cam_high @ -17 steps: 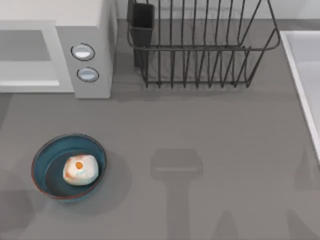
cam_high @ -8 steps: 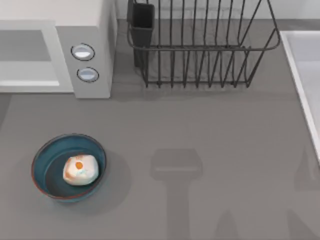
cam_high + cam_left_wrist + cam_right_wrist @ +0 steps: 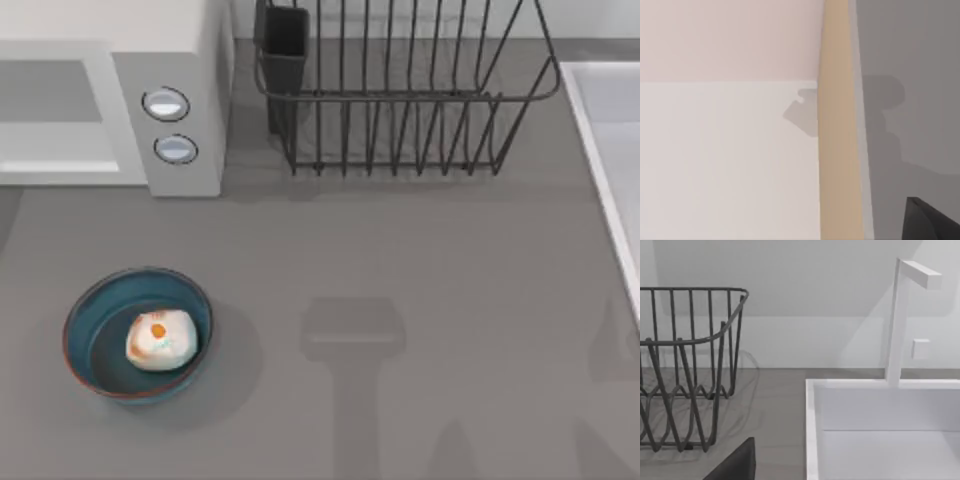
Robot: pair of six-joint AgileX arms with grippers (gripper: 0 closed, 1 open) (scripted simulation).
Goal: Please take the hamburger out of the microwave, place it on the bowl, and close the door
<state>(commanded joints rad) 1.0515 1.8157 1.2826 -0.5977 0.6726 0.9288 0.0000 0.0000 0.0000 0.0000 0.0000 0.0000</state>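
The hamburger (image 3: 160, 338), a whitish lump with an orange spot, lies inside the blue-teal bowl (image 3: 100, 330) at the table's front left. The white-grey microwave (image 3: 185, 60) stands at the back left, with two round silvery buttons (image 3: 166, 103) on its front panel. Its door (image 3: 55, 110) still stands open. Nothing touches the bowl or the door. A dark part of my left gripper (image 3: 932, 222) shows at the edge of the left wrist view, over grey table. A dark part of my right gripper (image 3: 735, 465) shows in the right wrist view, between rack and sink.
A black wire rack (image 3: 400, 100) stands at the back middle and reaches into the right wrist view as the rack (image 3: 685, 365). A white sink (image 3: 610, 140) runs along the right edge, its basin (image 3: 880, 440) under a white tap (image 3: 900, 315).
A faint shadow at the table's front left corner has gone. The hamburger, bowl and door have not moved.
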